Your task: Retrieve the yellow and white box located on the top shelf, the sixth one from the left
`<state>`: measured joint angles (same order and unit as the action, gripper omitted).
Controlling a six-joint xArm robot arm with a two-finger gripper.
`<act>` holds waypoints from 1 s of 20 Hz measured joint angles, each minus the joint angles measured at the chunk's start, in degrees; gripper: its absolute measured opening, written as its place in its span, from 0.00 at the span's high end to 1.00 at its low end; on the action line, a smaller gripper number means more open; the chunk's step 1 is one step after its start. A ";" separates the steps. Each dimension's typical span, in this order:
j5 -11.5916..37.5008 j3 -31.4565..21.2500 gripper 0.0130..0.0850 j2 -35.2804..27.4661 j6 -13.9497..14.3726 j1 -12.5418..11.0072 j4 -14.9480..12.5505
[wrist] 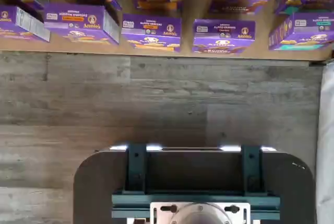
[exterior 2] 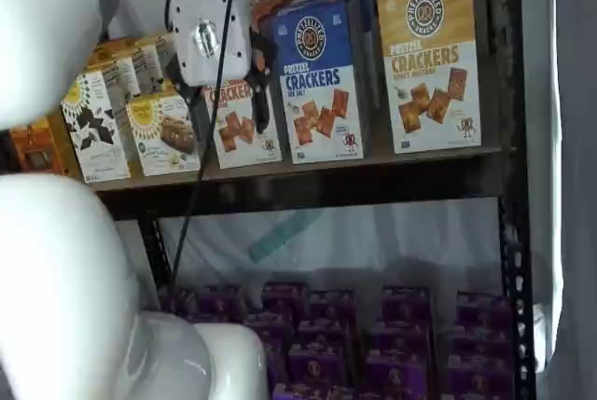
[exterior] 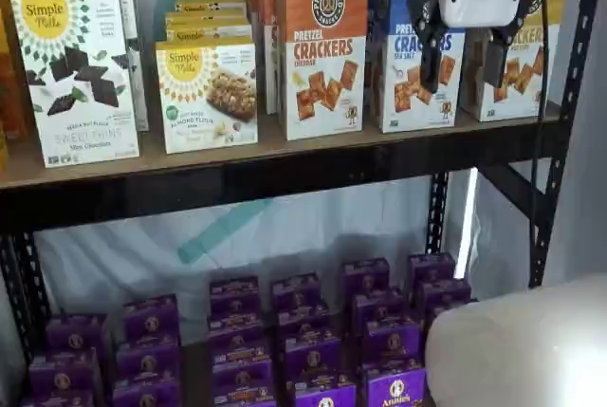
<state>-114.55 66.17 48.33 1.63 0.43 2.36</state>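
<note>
On the top shelf [exterior 2: 308, 181] the yellow and white box [exterior 2: 431, 64] stands upright, front facing outward; the end effector [exterior: 465, 70] is open, holding nothing.

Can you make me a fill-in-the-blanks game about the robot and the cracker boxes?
1. The yellow box stands on the ____ shelf.
2. The gripper hangs in front of the boxes with its jaws ____.
3. The box right beside the yellow box is ____.
4. The small boxes below are all ____.

Missing words: top; open; blue; purple
</note>
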 joint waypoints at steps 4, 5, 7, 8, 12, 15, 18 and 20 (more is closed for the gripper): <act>-0.31 -0.13 0.00 0.01 -2.35 -4.65 5.25; -0.30 -0.16 0.00 0.02 -2.37 -4.66 5.34; -0.12 -0.26 0.00 0.08 -2.27 -4.38 5.10; 0.12 -0.35 0.00 0.14 -2.18 -4.12 4.75; 2.24 -1.00 0.00 0.44 -1.99 -2.73 2.12; 4.04 -1.58 0.00 0.44 -1.95 -1.77 -0.27; 5.88 -2.28 0.00 0.09 -2.65 -1.73 -2.51; 7.32 -2.76 0.00 -0.15 -3.76 -2.60 -3.61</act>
<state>-107.23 63.41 48.18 -2.12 -2.17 -1.25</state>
